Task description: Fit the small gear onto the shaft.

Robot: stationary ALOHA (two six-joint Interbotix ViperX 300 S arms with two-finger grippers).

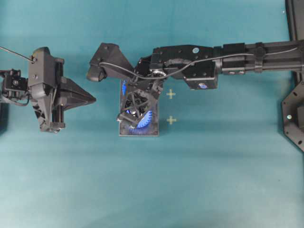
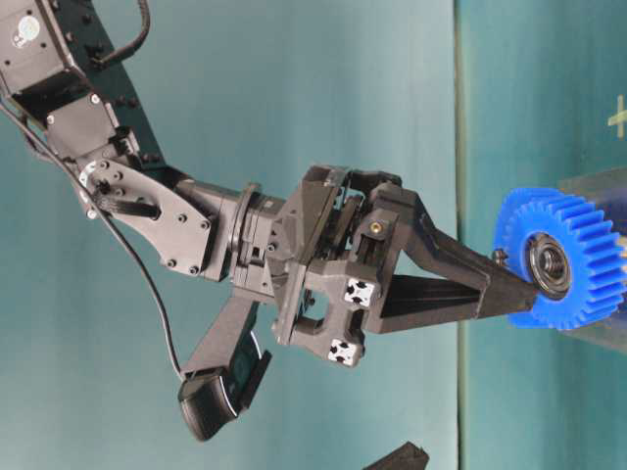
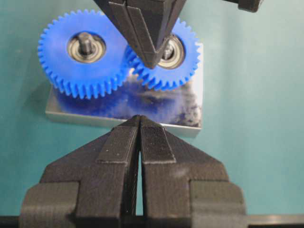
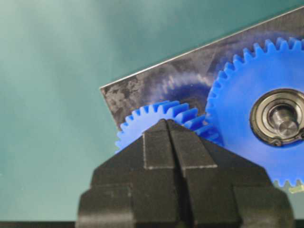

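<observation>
The right gripper point(image 3: 151, 59), jaws pinched together, is pressing down on the small gear point(image 3: 164, 54), seemingly centred on the shaft, meshing beside the large gear point(image 3: 81, 50).

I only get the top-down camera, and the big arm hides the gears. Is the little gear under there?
Observer: Yes. The left wrist view shows the small gear over the plate, teeth meshed with the larger gear.
Operator: Is the claw holding it?
Observer: No. The right gripper is shut, with its closed tip at the gear's hub.
Operator: Do you see the peg?
Observer: The shaft shows just beside that tip. The larger gear's peg shows too.
</observation>
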